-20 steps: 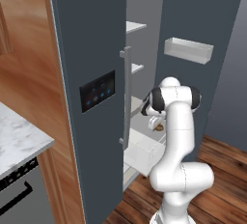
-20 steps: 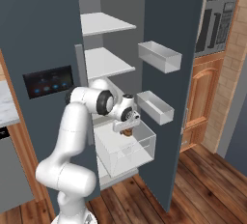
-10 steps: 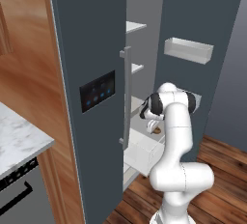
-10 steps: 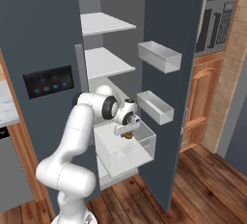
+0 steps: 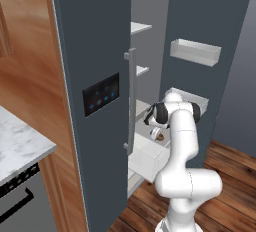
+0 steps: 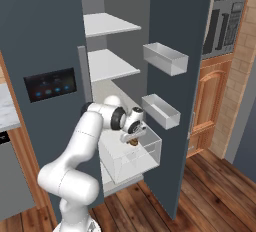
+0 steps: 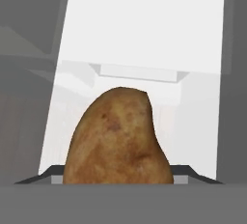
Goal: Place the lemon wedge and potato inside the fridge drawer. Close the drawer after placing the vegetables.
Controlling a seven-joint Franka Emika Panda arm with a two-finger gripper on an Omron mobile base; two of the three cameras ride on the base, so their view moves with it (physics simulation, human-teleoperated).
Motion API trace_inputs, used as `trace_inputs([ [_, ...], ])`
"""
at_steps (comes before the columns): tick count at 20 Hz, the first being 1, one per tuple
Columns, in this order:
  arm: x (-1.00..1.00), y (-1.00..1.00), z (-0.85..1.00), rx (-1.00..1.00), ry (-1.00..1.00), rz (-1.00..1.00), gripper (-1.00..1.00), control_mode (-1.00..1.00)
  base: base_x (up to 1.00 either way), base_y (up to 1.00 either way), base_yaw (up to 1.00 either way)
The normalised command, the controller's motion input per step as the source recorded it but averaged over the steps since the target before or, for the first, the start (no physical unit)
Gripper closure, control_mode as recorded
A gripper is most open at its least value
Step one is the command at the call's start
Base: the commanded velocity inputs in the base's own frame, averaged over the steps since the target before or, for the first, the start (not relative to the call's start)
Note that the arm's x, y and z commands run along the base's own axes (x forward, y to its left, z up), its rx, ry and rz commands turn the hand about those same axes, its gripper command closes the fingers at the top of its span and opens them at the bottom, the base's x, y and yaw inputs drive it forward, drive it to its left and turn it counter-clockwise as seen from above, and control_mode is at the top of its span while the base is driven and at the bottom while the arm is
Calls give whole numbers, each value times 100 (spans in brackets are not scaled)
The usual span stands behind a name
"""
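The fridge [image 6: 45,36] stands with its right door [image 6: 175,36] swung wide, and the drawer [image 6: 131,158] is pulled out at the bottom, a pale see-through box sticking forward over the wood floor [image 6: 210,196]. The white arm [image 6: 85,141] bends up from its base and reaches across, so the gripper [image 6: 133,140] hangs right over the drawer's open top. In it sits the potato [image 6: 133,141], a brown lump held just above the drawer, inside the line of its walls as far as I can see from the right side. From the left side the potato [image 5: 156,134] shows as a small brown spot under the hand, above the drawer [image 5: 146,157].

Looking along the hand, the potato [image 7: 117,138] sits big and upright at the bottom, with the pale drawer floor [image 7: 140,35] beyond it. The fingers themselves show as dark tips on either side of it, and they are clamped on it, since it hangs there off the drawer floor.

Two clear bins [image 6: 165,59] hang on the open door, one above the other, and white shelves [image 6: 110,25] sit higher inside. A dark panel [image 5: 101,94] with blue lights is on the closed door.
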Motion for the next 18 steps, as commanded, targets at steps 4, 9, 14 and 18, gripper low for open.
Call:
trace_inputs([
  [4,31,0,-30,5,0,2,100,-100,0,0,0],
  [9,21,0,-35,5,0,3,100,-100,0,0,0],
  [14,17,0,-37,3,0,3,100,-100,0,0,0],
  [18,14,0,-43,3,0,2,100,-100,0,0,0],
])
